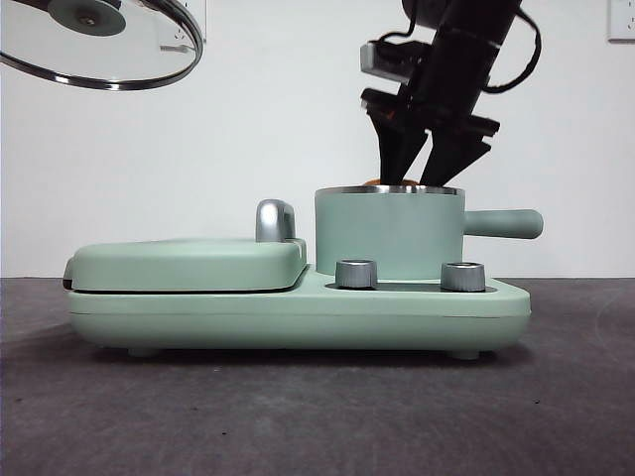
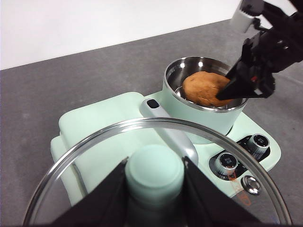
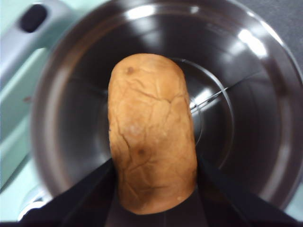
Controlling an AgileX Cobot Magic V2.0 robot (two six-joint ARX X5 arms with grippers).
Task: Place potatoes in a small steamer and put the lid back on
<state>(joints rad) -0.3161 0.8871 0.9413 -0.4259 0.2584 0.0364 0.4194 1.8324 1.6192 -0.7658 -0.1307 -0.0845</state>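
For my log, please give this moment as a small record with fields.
potato: between right gripper fingers, inside steamer mouth
small steamer: on the mint-green cooker base, uncovered
lid: held up by its knob in left gripper, away from the steamer
grill plate: closed, beside the steamer

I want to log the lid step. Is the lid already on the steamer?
No, the left hand holds the lid away from the open steamer.
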